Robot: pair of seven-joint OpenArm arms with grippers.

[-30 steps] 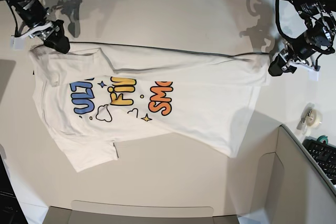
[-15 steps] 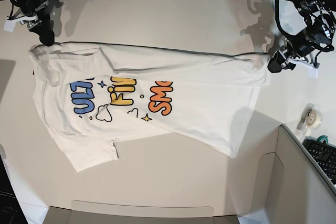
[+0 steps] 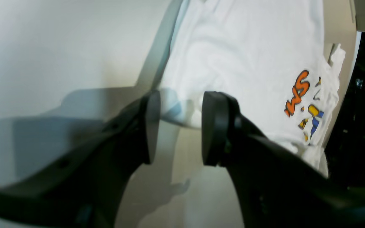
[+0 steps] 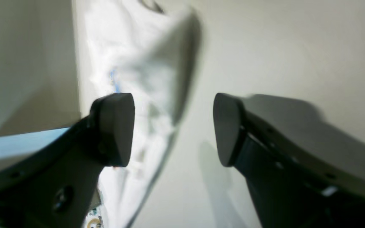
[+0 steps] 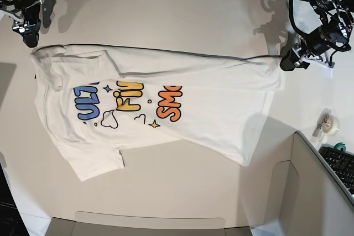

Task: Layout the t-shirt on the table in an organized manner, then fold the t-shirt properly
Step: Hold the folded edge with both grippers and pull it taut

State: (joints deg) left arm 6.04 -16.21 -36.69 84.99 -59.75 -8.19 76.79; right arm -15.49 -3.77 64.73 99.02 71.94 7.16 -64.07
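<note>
Lying flat on the white table (image 5: 182, 15), the t-shirt (image 5: 166, 109) is spread sideways with its far long edge folded over and the colourful letters facing up. The left gripper (image 5: 287, 60) is at the shirt's far corner near the hem; its jaws stand apart with the cloth edge seen between them, but it seems not pinched. The right gripper (image 5: 30, 32) hangs just beyond the opposite far corner, jaws wide and holding nothing. A keyboard (image 5: 340, 165) sits beside the table.

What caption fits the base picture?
White t-shirt lies on the table, both grippers off it.
</note>
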